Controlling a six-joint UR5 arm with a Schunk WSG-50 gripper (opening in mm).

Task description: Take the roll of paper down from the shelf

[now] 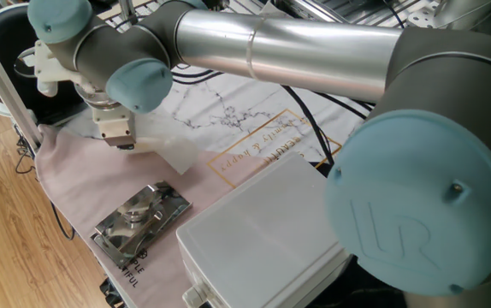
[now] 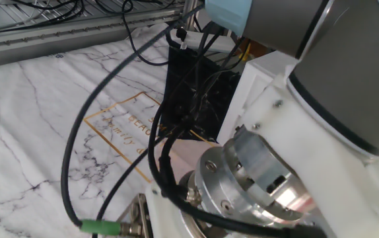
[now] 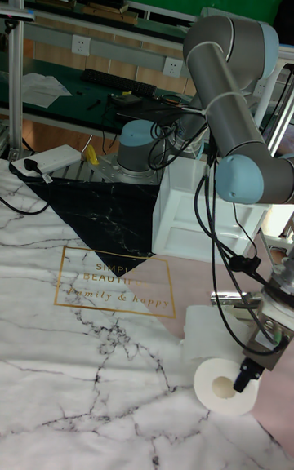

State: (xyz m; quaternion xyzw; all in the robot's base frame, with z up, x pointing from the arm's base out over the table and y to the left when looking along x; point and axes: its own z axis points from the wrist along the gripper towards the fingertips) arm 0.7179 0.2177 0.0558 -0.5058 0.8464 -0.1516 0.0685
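**Roll already down on the table, gripper at its core**

On the pink cloth near the table's front edge, in one fixed view, the shelf (image 1: 141, 222) is lying flat and bare, a single chrome rack with nothing on it. The big white box (image 1: 267, 235) is standing just beside it. Further along the cloth the gripper (image 1: 117, 137) is pointing down against a pale, blurred white shape that is probably the roll of paper (image 1: 164, 141); how the jaws stand cannot be told here.

In the other fixed view the arm's wrist is filling the picture, so neither roll nor shelf is showing, only the marble-patterned table (image 2: 31, 119) and black cables.

In the tall fixed view one roll of paper (image 3: 222, 387) is resting on the table near its right edge, core facing up. The gripper (image 3: 245, 373) is reaching down at the roll's rim, one dark finger seeming to sit at the core; whether it is gripping or spread, I cannot tell.

Judging by this, the taking-down is appearing mostly done: one roll, off one shelf. What is left seems to be letting go and pulling clear.
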